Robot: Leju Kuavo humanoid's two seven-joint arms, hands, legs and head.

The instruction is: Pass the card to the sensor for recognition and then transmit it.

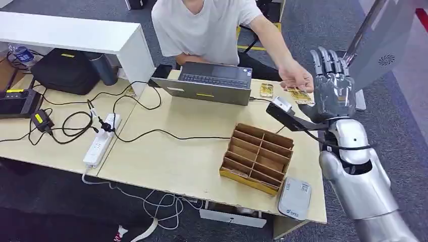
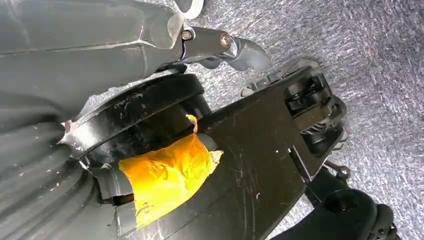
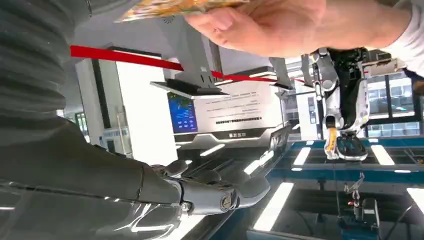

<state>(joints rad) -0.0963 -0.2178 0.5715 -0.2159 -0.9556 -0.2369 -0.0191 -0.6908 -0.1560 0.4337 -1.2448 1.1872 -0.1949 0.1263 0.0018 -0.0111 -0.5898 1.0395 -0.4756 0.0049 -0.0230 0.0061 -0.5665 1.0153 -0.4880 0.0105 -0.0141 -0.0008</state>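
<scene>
A person's hand [image 1: 295,78] holds a yellowish card [image 1: 301,95] out over the table's far right, right beside the palm of my right hand [image 1: 330,83]. That hand is raised with its fingers straight up and apart, holding nothing. In the right wrist view the card [image 3: 170,7] sits in the person's fingers [image 3: 260,25], apart from my thumb [image 3: 225,196]. A second card [image 1: 266,89] lies on the table by the laptop. The white sensor box [image 1: 295,198] rests at the near right corner. My left hand [image 2: 225,45] hangs over the carpet, its thumb free and holding nothing.
A brown cardboard divider box [image 1: 257,157] stands to the left of the sensor. A grey laptop [image 1: 212,83] sits at the far edge before the seated person [image 1: 207,27]. A power strip [image 1: 101,141], cables and a black bag [image 1: 65,70] occupy the left of the wooden table [image 1: 171,151].
</scene>
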